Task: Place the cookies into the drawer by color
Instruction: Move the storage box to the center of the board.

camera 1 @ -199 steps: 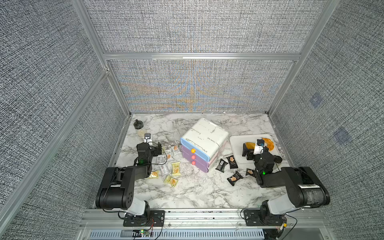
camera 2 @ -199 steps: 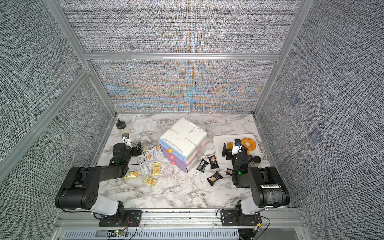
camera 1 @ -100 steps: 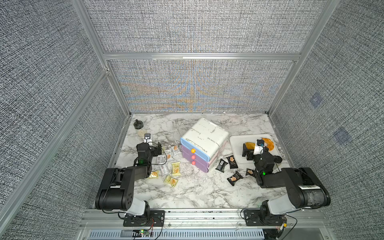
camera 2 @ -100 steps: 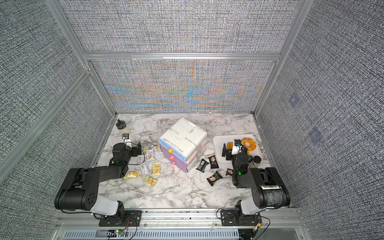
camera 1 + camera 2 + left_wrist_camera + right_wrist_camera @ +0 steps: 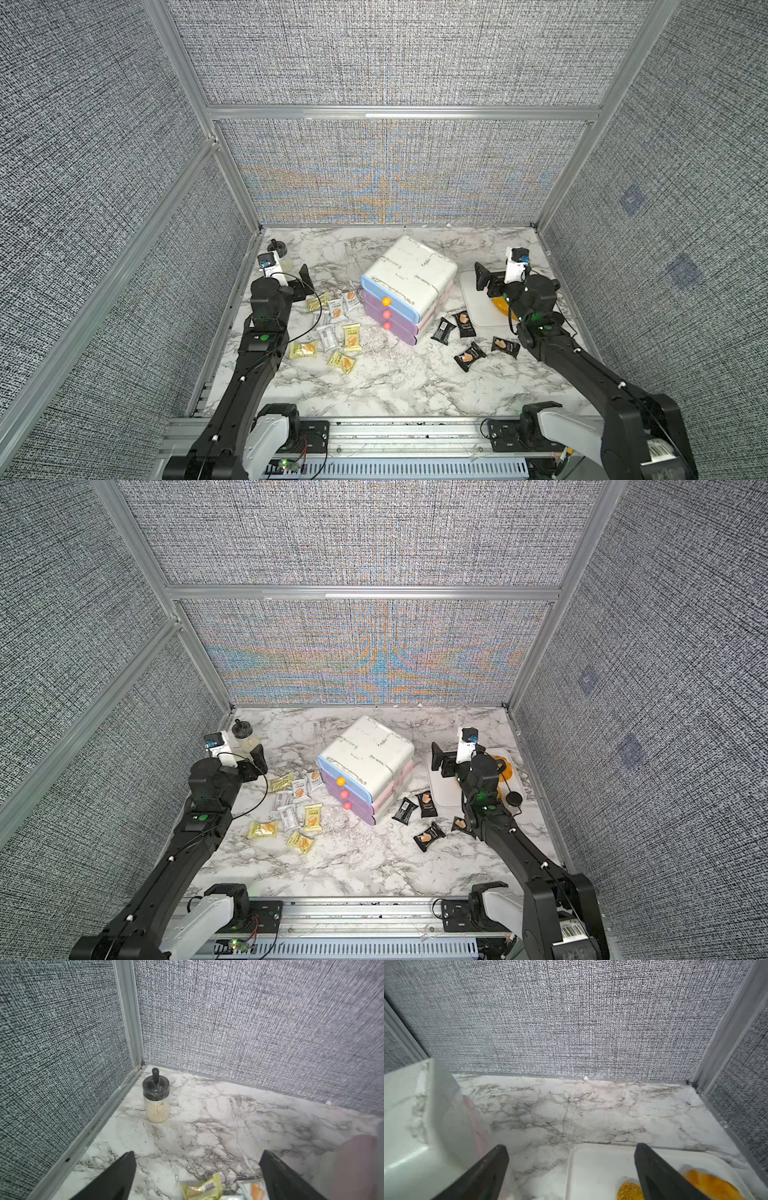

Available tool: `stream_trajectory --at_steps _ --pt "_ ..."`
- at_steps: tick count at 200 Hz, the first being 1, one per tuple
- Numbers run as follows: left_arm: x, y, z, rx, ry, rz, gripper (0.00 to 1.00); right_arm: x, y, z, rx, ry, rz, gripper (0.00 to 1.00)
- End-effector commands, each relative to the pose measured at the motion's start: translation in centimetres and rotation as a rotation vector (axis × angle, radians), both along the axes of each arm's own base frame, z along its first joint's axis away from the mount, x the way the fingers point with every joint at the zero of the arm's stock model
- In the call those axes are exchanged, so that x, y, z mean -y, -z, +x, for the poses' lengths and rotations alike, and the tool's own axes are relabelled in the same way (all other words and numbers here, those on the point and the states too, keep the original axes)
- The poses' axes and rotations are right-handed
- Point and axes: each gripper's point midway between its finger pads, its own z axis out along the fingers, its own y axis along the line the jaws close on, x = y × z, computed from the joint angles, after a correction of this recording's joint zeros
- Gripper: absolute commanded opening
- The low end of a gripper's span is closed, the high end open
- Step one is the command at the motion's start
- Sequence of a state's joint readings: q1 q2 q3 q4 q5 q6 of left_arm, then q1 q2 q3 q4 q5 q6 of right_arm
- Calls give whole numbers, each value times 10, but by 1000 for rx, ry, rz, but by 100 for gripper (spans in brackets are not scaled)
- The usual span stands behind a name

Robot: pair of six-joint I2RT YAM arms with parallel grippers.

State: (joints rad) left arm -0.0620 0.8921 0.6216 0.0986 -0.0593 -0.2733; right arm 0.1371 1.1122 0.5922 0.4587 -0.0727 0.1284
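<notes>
Shut white drawer unit (image 5: 409,286) between yellow-white cookies (image 5: 351,334) and black cookies (image 5: 465,324)

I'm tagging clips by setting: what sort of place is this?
Likely a lab robot test cell: grey fabric panels in an aluminium frame box in a marble-patterned tabletop, and two robot arms are mounted on a front rail.

Left arm (image 5: 262,345) extended forward, jaws spread wide, right arm (image 5: 552,349) extended forward too, jaws likewise spread wide
</notes>
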Motion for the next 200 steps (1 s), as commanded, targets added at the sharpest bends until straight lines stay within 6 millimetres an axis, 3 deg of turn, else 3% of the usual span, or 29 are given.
stream_trajectory --at_steps 1,39,69,89,105,123,136,159,181,200 --pt "21 9 -22 -105 80 -186 99 -17 17 -19 -230 -71 144 99" --pt "35 -16 -61 -56 141 -354 99 -21 19 -47 -414 -91 219 99" --pt "34 -31 -100 -17 146 -400 99 -35 3 -82 -372 -240 337 99" --pt "37 -27 -128 -30 162 -435 99 -42 -4 -96 -360 -297 361 98" --pt "40 -21 -142 -11 178 -500 99 -54 3 -104 -414 -370 381 93" --pt "42 1 -138 -83 140 -625 99 -73 14 -116 -484 -460 410 84" --pt "63 10 -126 -139 235 -727 99 -88 22 -124 -522 -507 417 78" --pt "91 16 -110 -231 359 -840 99 -118 29 -142 -564 -584 380 73" --pt "95 13 -104 -260 360 -852 99 -145 31 -156 -593 -645 326 69" --pt "102 7 -102 -270 381 -849 99 -156 32 -153 -590 -652 290 67"
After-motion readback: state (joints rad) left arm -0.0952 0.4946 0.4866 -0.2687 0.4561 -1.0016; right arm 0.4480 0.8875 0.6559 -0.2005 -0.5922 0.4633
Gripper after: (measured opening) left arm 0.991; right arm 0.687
